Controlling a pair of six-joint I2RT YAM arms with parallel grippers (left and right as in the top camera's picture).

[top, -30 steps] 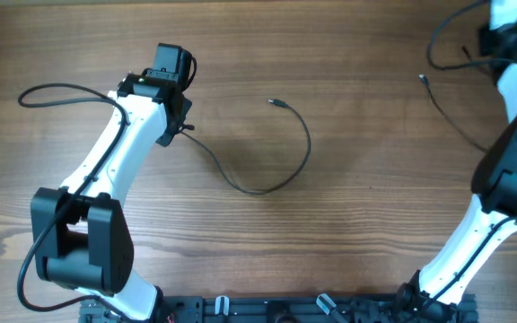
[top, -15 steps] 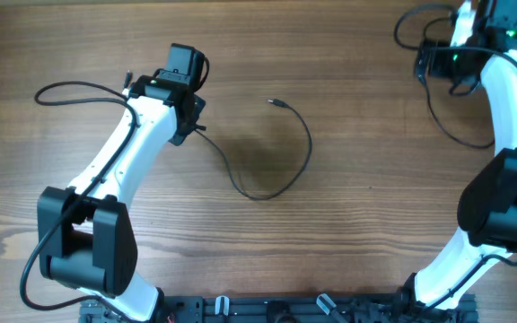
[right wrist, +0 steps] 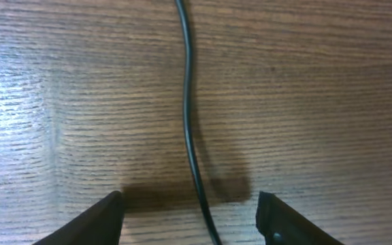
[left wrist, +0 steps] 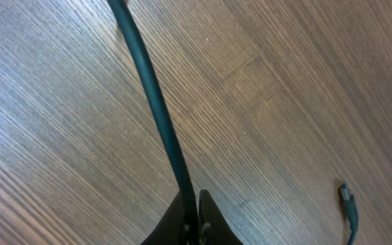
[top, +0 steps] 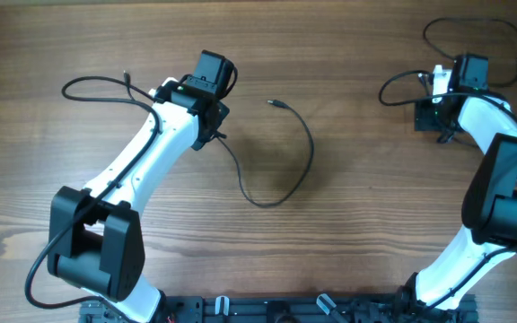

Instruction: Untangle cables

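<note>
Black fingers of the left hand (left wrist: 193, 219) were pinched shut on a dark cable (left wrist: 156, 109), which curved away over the wooden worktop (left wrist: 60, 150) to its free plug (top: 275, 103). The right hand (right wrist: 190, 219) stood wide open, gripping nothing, with a second cable (right wrist: 188, 102) running between its fingers.

We show a wooden table (top: 375, 224), mid-brown, its grain running from 9 to 3 o'clock in the overhead view. At 6 o'clock, along its edge, we mark a dark rail (top: 276, 309) bearing small pale clips.
</note>
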